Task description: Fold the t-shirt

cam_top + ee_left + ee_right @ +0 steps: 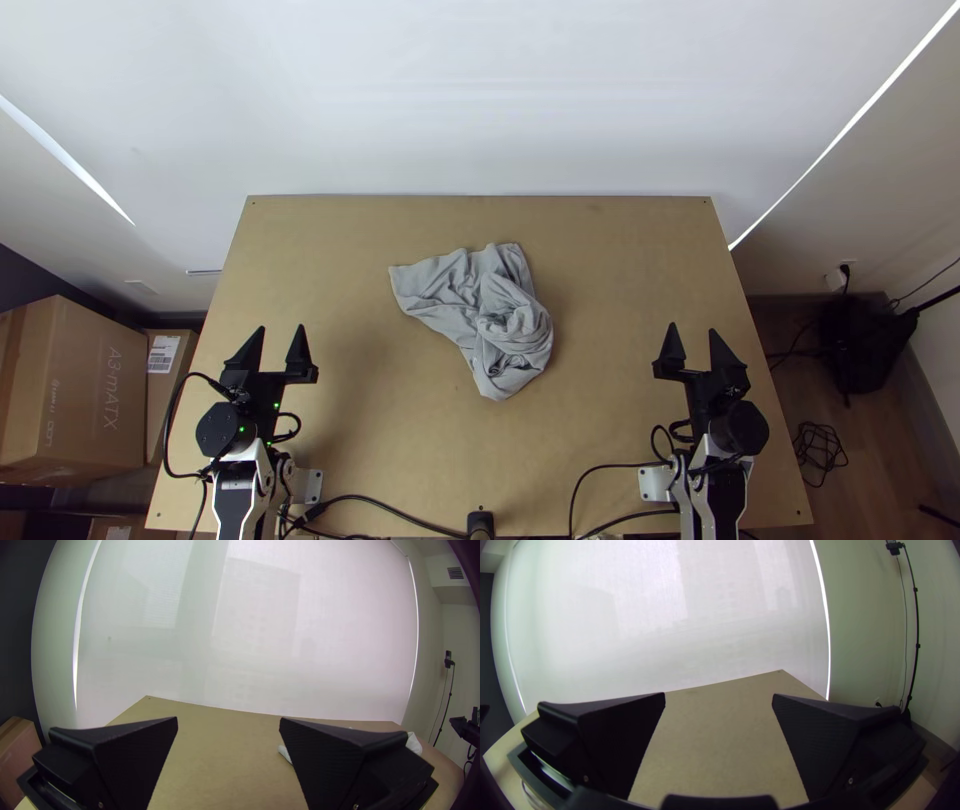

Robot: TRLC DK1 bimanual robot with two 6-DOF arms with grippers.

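Left tool (pixel 281 328) and right tool (pixel 692 327) both sit at the near part of the table (pixel 600 430), fingers spread, nothing gripped. Grey t-shirt (pixel 478 308) lies bunched between them, around mid-table, apart from both: rightward and slightly far of left tool, leftward of right. Left tool looks a bit nearer, facing the flatter corner. Long axis seems diagonal, near tip toward the right, far corner toward the left. Top view gives the whole outline and twisted lump; left wrist view gives pale slivers past one finger. I'd spread it before folding.
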